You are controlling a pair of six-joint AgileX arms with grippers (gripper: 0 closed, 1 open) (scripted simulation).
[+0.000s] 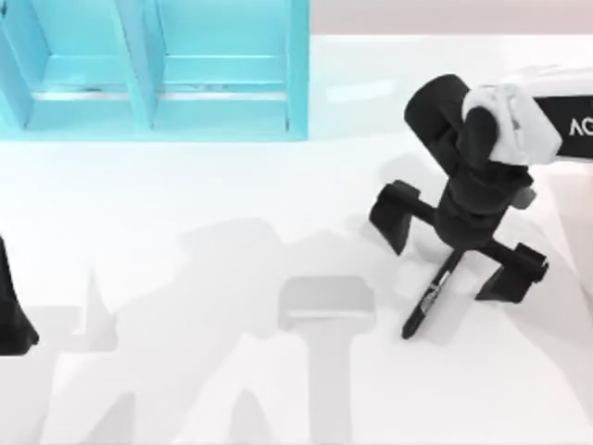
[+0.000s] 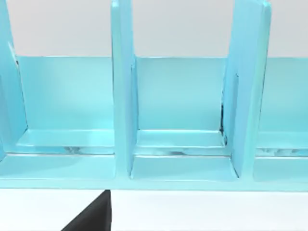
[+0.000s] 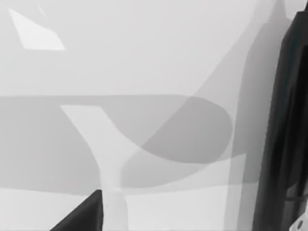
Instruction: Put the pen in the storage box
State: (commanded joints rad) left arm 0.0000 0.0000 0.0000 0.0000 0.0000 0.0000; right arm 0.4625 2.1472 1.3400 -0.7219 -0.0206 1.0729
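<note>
Top view shows the right hand (image 1: 459, 246) spread wide over the pen (image 1: 434, 293) lying on the worktop (image 1: 185, 389) at right, so grasping looks underway; next, pinching it and carrying it to the blue storage box (image 1: 222, 102).

the right gripper (image 1: 459, 246) hangs over the right half of the white counter (image 1: 185, 278), its fingers (image 1: 394, 213) spread wide on either side of the black pen (image 1: 431, 297). the pen lies slanted on the counter. the turquoise storage box (image 1: 157, 69) sits at the far left, well apart, and the left arm (image 1: 11, 306) rests at the left edge.
</note>
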